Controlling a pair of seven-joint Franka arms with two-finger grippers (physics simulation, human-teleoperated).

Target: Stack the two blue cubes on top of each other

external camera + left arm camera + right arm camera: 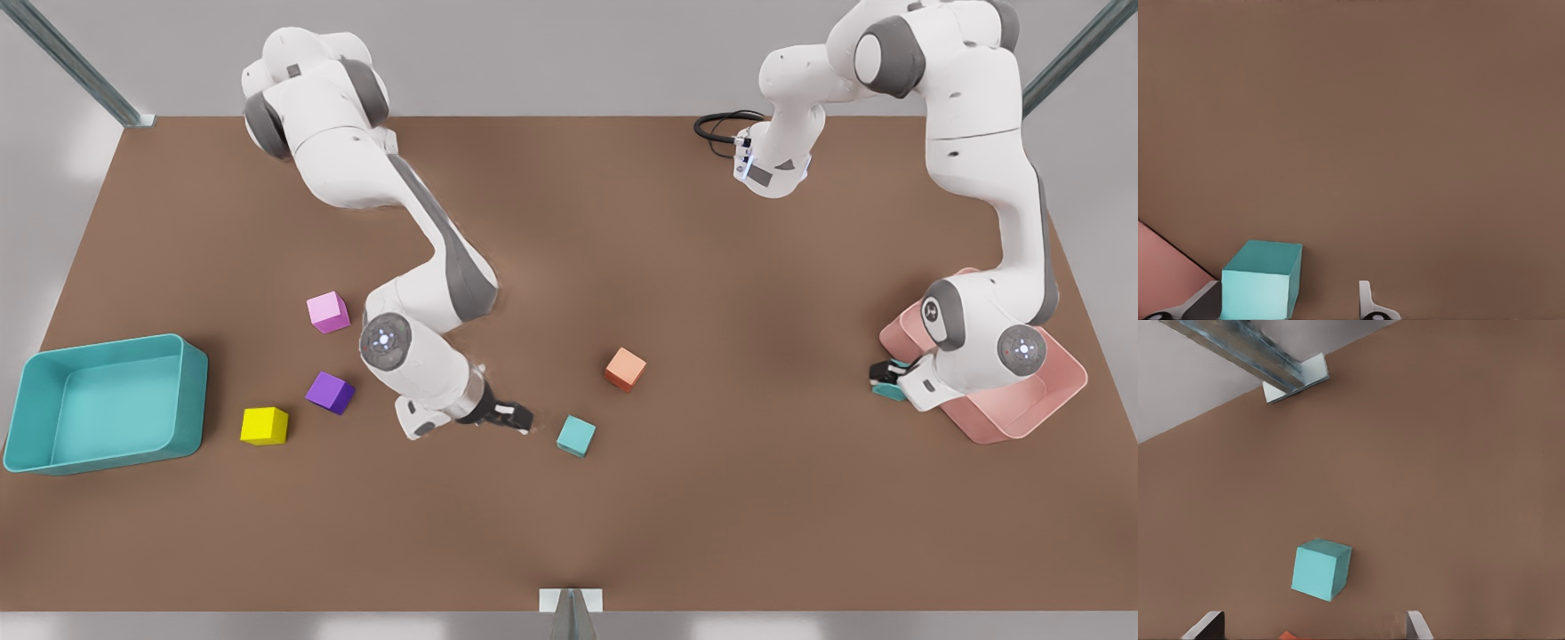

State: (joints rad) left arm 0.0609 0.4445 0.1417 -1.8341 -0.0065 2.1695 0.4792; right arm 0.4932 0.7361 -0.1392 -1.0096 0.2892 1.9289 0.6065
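Teal and plain-faced, the two blue cubes look rigid, light and smooth, so each should sit firmly between flat pads pressed on two opposite side faces at about mid-height, square to the faces to stop it twisting out.

One blue cube (576,436) lies free on the brown table (711,533), low and just right of centre in the front view, below and to the left of the orange cube (625,369). The right gripper (516,416) sits just to its left, low over the table, its fingers spread wide with nothing between them; in the right wrist view the same cube (1321,569) lies ahead of the fingertips, not yet between them.

The other blue cube (889,389) is at the right of the front view, at the edge of the pink bin (1058,391). The left gripper (887,378) is down around it, its fingers parted. In the left wrist view this cube (1263,280) sits against one finger (1201,303), with a gap to the other, so no grip appears made yet.
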